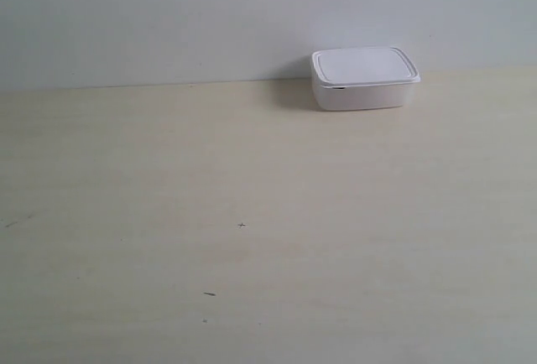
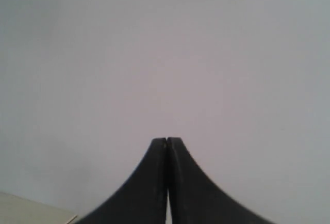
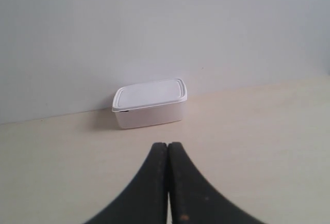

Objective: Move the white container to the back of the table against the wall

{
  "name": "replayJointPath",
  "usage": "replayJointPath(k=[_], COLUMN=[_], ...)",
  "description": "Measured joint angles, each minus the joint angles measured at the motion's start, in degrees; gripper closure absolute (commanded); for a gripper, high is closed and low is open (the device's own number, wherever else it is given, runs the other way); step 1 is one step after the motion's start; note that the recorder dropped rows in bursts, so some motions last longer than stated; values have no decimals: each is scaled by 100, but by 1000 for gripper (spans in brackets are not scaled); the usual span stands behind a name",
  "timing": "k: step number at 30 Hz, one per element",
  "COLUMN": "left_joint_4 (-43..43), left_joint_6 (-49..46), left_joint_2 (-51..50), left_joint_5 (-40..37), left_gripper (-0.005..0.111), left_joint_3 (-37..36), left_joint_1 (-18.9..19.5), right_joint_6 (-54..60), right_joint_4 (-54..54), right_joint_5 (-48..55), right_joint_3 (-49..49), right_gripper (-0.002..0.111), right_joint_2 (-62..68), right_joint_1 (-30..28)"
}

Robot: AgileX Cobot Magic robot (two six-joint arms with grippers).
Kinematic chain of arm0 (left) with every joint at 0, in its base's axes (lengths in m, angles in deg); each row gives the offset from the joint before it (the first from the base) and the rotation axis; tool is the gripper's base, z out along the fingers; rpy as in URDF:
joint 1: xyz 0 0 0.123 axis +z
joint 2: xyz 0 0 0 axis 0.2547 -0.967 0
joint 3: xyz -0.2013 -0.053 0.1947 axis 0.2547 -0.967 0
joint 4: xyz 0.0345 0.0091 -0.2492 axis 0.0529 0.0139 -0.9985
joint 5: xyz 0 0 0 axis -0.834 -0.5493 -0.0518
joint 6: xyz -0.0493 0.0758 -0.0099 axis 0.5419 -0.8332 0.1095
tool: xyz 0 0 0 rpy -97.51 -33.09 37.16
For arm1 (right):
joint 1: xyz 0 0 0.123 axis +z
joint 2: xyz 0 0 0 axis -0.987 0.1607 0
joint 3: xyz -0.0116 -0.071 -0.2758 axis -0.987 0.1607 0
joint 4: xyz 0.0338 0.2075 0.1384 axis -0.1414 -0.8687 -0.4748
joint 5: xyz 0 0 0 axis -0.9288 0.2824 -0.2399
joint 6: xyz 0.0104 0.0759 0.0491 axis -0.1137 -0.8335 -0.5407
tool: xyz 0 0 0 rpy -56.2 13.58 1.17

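Sitting at the back of the surface (image 1: 252,205), the white container (image 1: 364,79) stands flat where the surface meets the wall (image 1: 168,20). Its rear side is against the wall or just beside it; the pictures do not settle whether the two touch. In the exterior view it lies right of centre. Its lid (image 1: 364,65) is on, flat and rimmed, and a soft shadow (image 1: 294,87) falls beside the box along the foot of the wall.

The surface is wide, pale cream with a faint wood grain. It carries three small dark marks, all well apart from the container: a tiny cross (image 1: 242,226), a short dash (image 1: 209,294) and a faint smear (image 1: 10,224) at the exterior view's left edge. The wall is plain, flat and pale grey-white.

Counted, there is one container with one lid, and there are two grippers. The right gripper (image 3: 168,144) has its two dark fingers pressed together with nothing between them. It points toward the container (image 3: 149,104), which stands well apart from it, with bare surface (image 3: 258,146) between. The left gripper (image 2: 167,140) is likewise closed and empty, fingers touching along their length. It faces the wall (image 2: 165,53), and only a small sliver of surface (image 2: 26,208) shows in its view.
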Motion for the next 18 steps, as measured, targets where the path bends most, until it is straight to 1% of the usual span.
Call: replayJointPath(k=[1, 4, 7, 9, 12, 15, 18], left_joint_4=[0, 27, 433, 826, 1171, 1300, 1341], left_joint_6=[0, 0, 0, -12, -12, -32, -84], left_joint_2=[0, 13, 24, 47, 118, 320, 539], left_joint_5=[-69, -612, -948, -981, -968, -946, -1050], left_gripper=[107, 107, 107, 107, 107, 107, 107], left_joint_3=[0, -76, -338, -602, -1017, -1495, -1715], left_joint_1=[13, 16, 16, 16, 16, 16, 16], right_joint_6=[0, 0, 0, 0, 0, 12, 12], right_joint_4=[0, 25, 479, 946, 1206, 1292, 1520], right_joint_5=[-16, -151, -234, -248, -274, -452, -604], right_joint_3=[0, 0, 0, 0, 38, 273, 596], right_gripper=[108, 108, 108, 108, 108, 108, 108], right_joint_2=[0, 0, 0, 0, 0, 0, -22], right_joint_1=[0, 0, 0, 0, 0, 0, 0])
